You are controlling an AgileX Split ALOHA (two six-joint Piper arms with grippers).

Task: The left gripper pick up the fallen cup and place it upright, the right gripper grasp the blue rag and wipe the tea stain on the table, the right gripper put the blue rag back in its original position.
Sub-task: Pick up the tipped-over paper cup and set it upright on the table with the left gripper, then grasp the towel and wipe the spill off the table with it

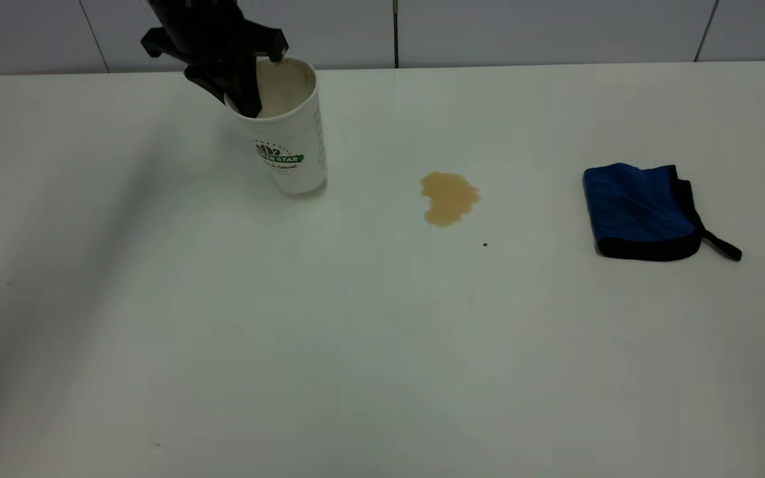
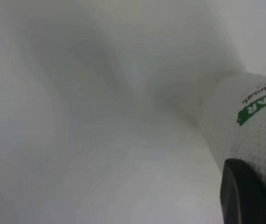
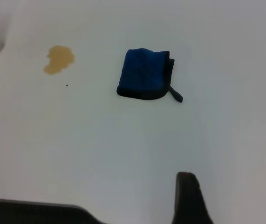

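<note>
The white tapered paper cup (image 1: pixel 287 129) with a green band is seen standing upright, or nearly so, on the large plain white worktop (image 1: pixel 356 345), toward its far left in the exterior view. The cup's rim is pinched by the jaws of the bulky black left gripper (image 1: pixel 250 89), with one finger reaching into the stained cream interior and the other lying against the outer wall. The small tan-brown tea stain (image 1: pixel 449 198) is found just right of the cup, apart from it. The folded plush royal-blue rag (image 1: pixel 641 211) with black edging is laid flat well to the right of the stain. The right gripper (image 3: pixel 191 198) is held above the worktop, away from the rag; its jaws are spread.
</note>
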